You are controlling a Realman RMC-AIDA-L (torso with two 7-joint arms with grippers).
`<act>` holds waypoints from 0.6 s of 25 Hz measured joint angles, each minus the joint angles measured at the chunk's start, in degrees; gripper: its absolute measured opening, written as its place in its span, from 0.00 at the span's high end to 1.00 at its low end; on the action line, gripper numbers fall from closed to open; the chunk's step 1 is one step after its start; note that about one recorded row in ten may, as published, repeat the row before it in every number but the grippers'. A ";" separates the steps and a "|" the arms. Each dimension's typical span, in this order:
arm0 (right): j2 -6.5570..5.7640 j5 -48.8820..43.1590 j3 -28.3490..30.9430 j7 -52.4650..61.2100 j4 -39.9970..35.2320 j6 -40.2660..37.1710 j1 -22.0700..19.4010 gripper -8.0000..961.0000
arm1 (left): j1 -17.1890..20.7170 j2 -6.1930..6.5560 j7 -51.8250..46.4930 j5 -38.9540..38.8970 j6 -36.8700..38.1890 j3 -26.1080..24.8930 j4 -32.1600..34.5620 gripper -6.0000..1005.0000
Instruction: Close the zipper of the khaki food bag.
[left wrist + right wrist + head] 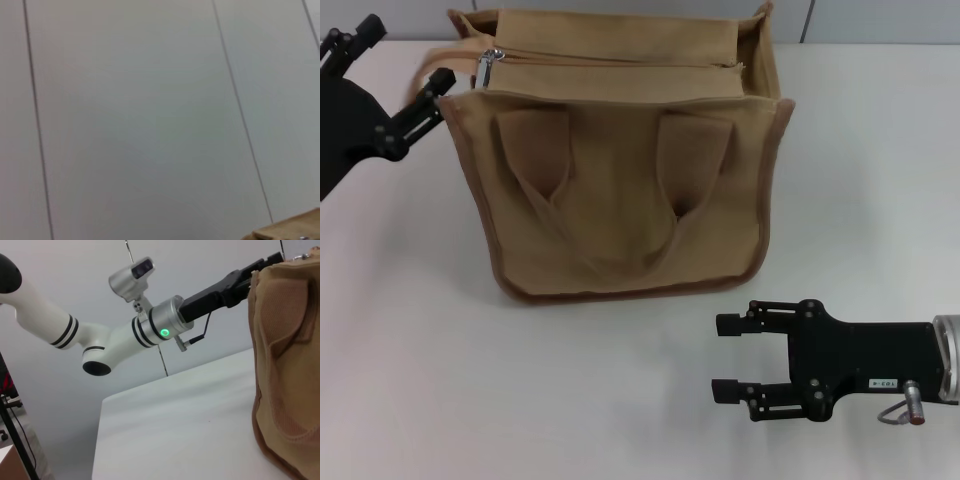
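Note:
The khaki food bag point(620, 200) stands upright on the white table at the middle back, with its two handles hanging down its front. The zipper point(620, 62) runs across the top panel, and its silver pull tab point(489, 66) sits at the bag's left end. My left gripper point(408, 55) is open, just left of the bag's top left corner and close to the pull tab, holding nothing. My right gripper point(718, 356) is open and empty, low over the table in front of the bag's right side. The bag's side also shows in the right wrist view point(285, 365).
The white table point(420, 350) spreads around the bag. A grey panelled wall stands behind, filling the left wrist view point(150, 120), where a corner of the bag point(292, 231) shows. The left arm point(125, 335) reaches over the table's far side.

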 joint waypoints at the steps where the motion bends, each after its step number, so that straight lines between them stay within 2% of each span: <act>1: 0.00 0.01 0.00 0.02 0.00 0.00 -0.03 0.22 | 0.14 -0.04 1.74 0.01 0.67 0.21 -0.33 0.26; 7: 0.00 0.11 0.08 0.10 0.00 -0.35 -0.07 0.22 | 0.14 -0.18 6.51 0.22 0.56 0.47 -1.50 0.27; 12: 0.00 0.27 0.14 0.10 0.31 -1.07 0.24 0.22 | 0.12 -0.23 8.53 0.02 0.67 0.29 -2.05 0.43; 15: 0.04 1.30 0.21 0.10 0.92 -4.25 0.90 0.22 | 0.14 -0.27 9.04 0.01 0.94 0.23 -2.06 0.52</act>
